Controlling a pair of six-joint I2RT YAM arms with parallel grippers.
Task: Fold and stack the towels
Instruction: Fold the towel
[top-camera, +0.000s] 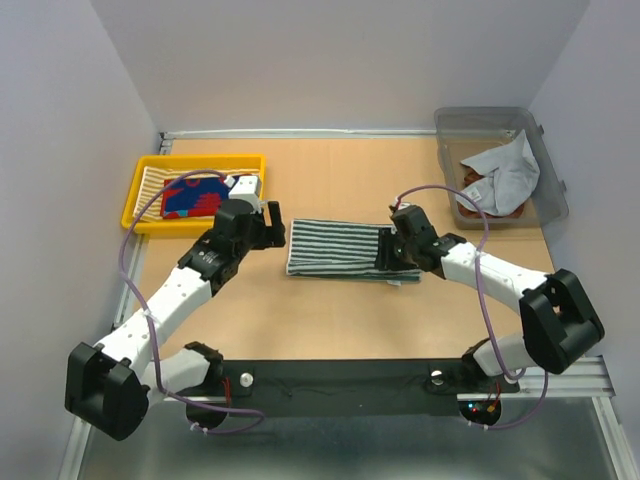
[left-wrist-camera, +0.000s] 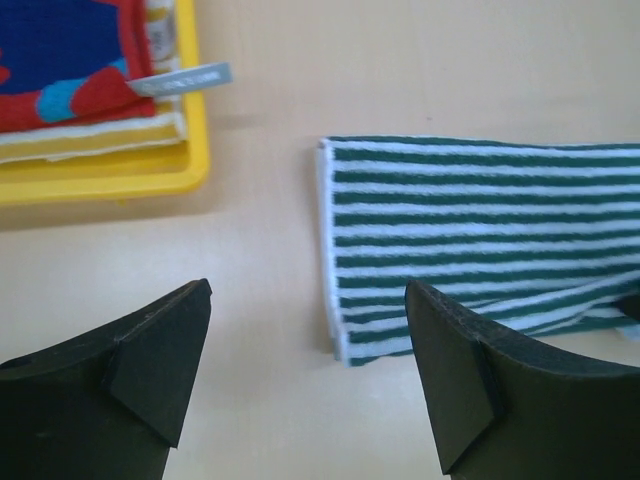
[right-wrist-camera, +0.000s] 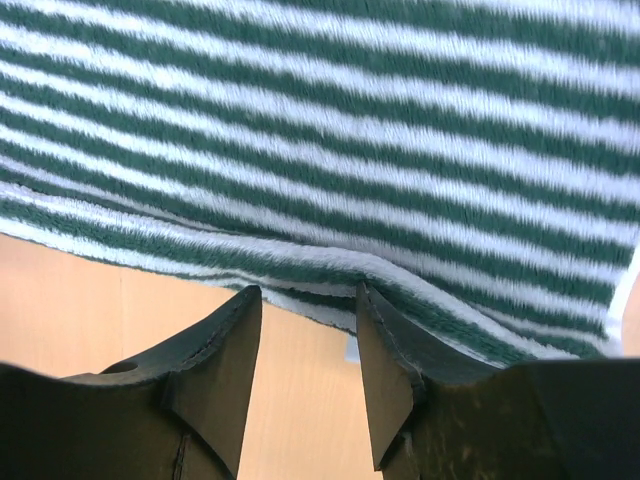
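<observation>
A dark-and-white striped towel (top-camera: 345, 250) lies folded into a long strip in the middle of the table. It also shows in the left wrist view (left-wrist-camera: 480, 230) and the right wrist view (right-wrist-camera: 330, 130). My left gripper (top-camera: 275, 232) (left-wrist-camera: 308, 290) is open wide and empty, just short of the towel's left end. My right gripper (top-camera: 388, 252) (right-wrist-camera: 308, 290) is at the towel's right end. Its jaws stand apart with the fingertips at the towel's edge, and one fingertip (right-wrist-camera: 380, 310) touches the hem. A red-blue towel (top-camera: 192, 196) (left-wrist-camera: 60, 60) lies on a yellow-cream striped towel (top-camera: 155, 178) (left-wrist-camera: 90, 140).
The two stacked towels sit in a yellow tray (top-camera: 135, 195) (left-wrist-camera: 110, 175) at the back left. A clear bin (top-camera: 545, 170) at the back right holds a crumpled grey towel (top-camera: 505, 175) over a rust-brown towel (top-camera: 472, 182). White walls close in the table.
</observation>
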